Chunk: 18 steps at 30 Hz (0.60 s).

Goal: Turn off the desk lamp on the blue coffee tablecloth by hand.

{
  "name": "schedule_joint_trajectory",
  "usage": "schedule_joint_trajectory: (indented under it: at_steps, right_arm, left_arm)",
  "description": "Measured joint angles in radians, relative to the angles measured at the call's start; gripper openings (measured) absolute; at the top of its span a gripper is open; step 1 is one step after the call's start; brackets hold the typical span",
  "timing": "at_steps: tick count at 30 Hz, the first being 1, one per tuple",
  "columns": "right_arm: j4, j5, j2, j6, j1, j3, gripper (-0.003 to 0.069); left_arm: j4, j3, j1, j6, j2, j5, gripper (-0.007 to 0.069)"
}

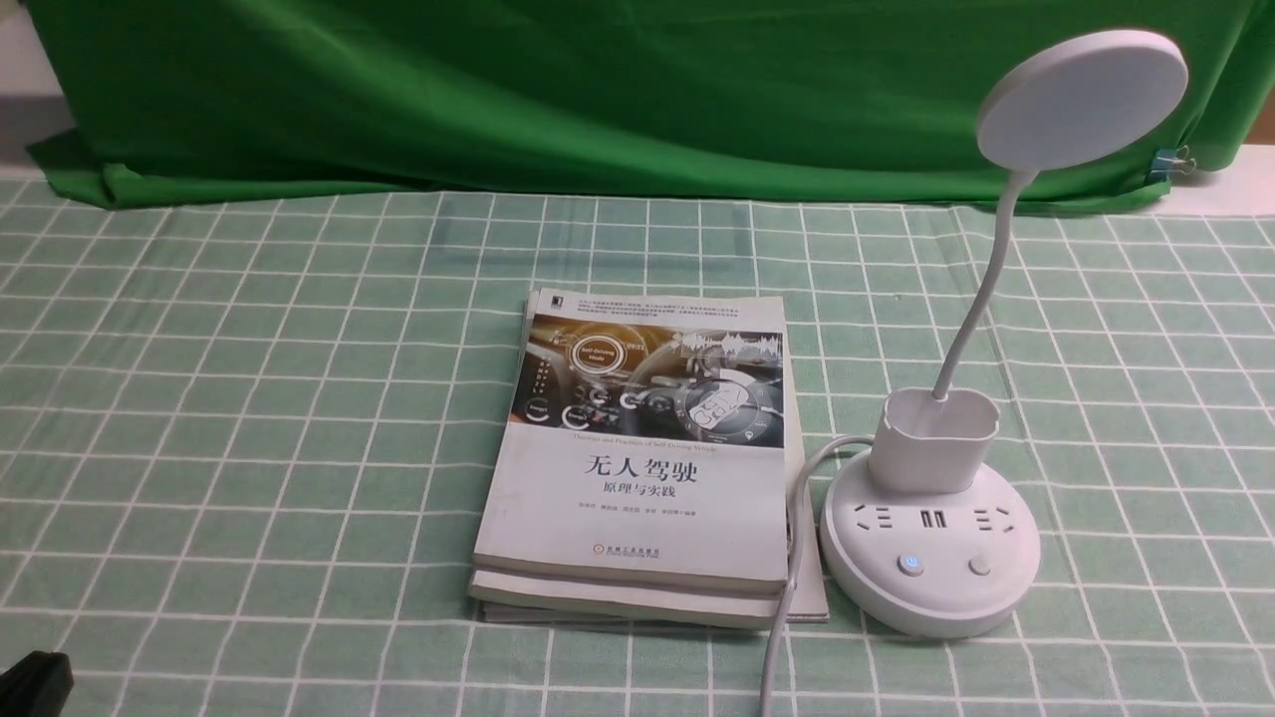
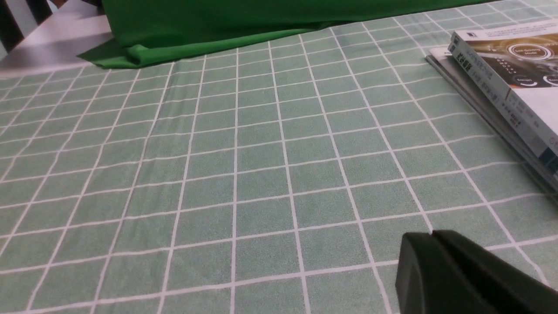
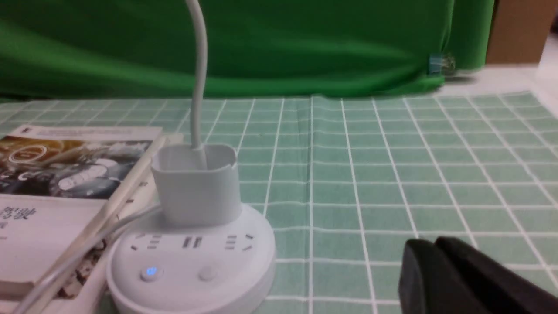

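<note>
**Here: one lamp, one stack of books, two clenched grippers**

At the far left of the front view, only a black corner of the left gripper (image 1: pixel 30 682) shows. Its own wrist view shows the left gripper (image 2: pixel 431 244) with both jaws pressed together, only a thin seam between them. It holds nothing and sits low over the blue coffee tablecloth (image 1: pixel 249 398).

One stack of books (image 1: pixel 642 468) lies flat at the middle of the cloth. Two books can be counted for sure. A thinner layer underneath may be a third; I cannot tell.

One white cable (image 1: pixel 787 597) runs along the stack's right edge from the lamp's base towards the near side.

The single desk lamp (image 1: pixel 931 518) stands on the cloth just to the right of the books, base down. Its one cup holder (image 1: pixel 936 438) sits on the round base, and its one thin neck rises to one disc head (image 1: pixel 1083 98). The base carries two buttons: the left button (image 1: pixel 910 565) glows blue, and the right button (image 1: pixel 980 566) is unlit.

One binder clip (image 1: pixel 1175 159) grips the dark green fabric (image 1: pixel 598 90) at the far right.

The right gripper (image 3: pixel 433 250) shows only in its wrist view. It too is closed tight on nothing, near the lamp's base but apart from it.
</note>
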Motion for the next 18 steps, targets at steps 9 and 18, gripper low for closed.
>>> schedule_joint_trajectory:
  at_steps: [9, 18]
  right_arm:
    - [-0.004, 0.001, -0.001, -0.027, -0.001, 0.000, 0.0032]
    - [-0.004, 0.001, -0.001, -0.028, -0.001, 0.000, 0.0039]
  left_arm:
    - [0.000, 0.000, 0.000, 0.000, 0.000, 0.000, 0.0000]
    - [0.000, 0.000, 0.000, 0.000, 0.000, 0.000, 0.0000]
